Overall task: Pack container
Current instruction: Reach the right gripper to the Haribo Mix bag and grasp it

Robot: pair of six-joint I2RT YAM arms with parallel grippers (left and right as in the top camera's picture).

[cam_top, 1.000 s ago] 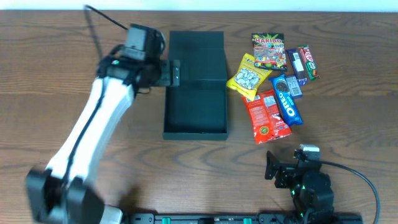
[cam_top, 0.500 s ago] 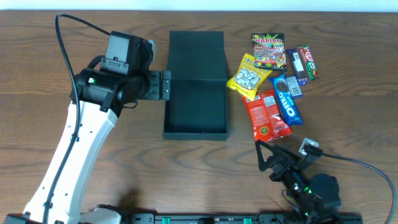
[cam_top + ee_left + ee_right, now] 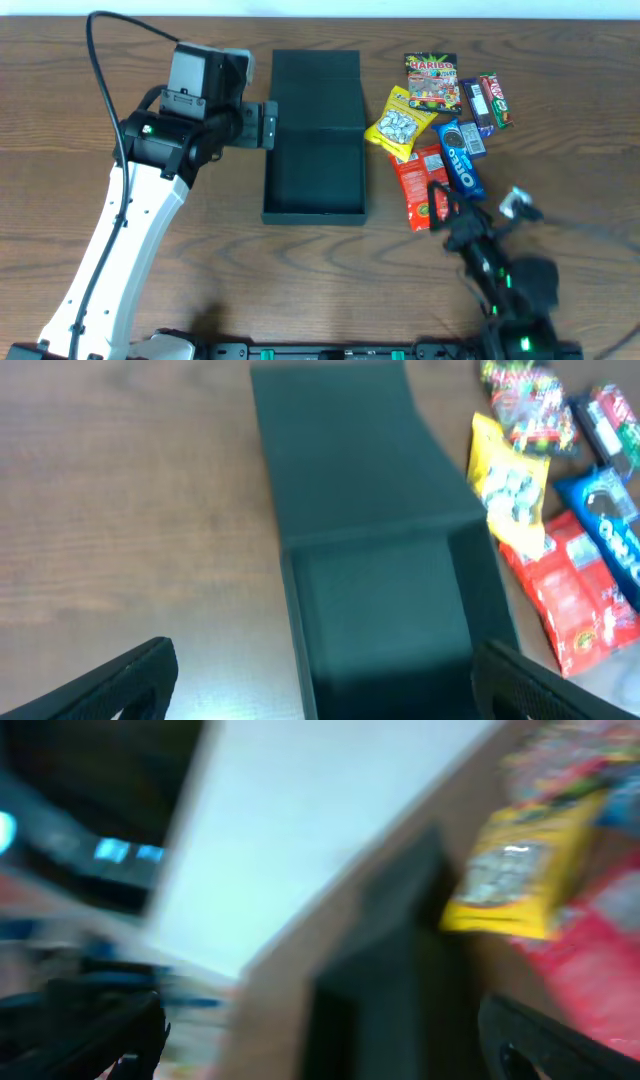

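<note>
The container (image 3: 313, 175) is lying on the wooden table (image 3: 580, 90) a little left of the middle of the overhead view. It is dark teal-green and is standing open, with its flap lid (image 3: 315, 88) lying flat toward the upper edge of the frame. In the left wrist view it is filling the middle of the picture, the lid above and the open tray below.

The left hand (image 3: 268, 125) is hanging at the left wall of the container, near the line where lid and tray are meeting. It is not touching the wall. Its fingers (image 3: 130, 680) are standing wide apart, one in each lower corner of the wrist view, with the tray showing between them.

To the right of the container a group of snack packets is lying. A Haribo bag (image 3: 430, 80) is sitting at the top, and a yellow packet (image 3: 400, 122) is lying very near the container's right wall. A red packet (image 3: 428, 185) is lying below them, a blue Oreo pack (image 3: 462, 160) just beside it, and two dark bars (image 3: 485, 102) at the far right.

The right hand (image 3: 445, 210) is showing as a smear in the lower right of the overhead view, over the lower end of the red packet. In its own blurred, tilted view the two dark fingers (image 3: 560, 1040) are sitting in the lower corners, spread far apart and gripping nothing.
</note>
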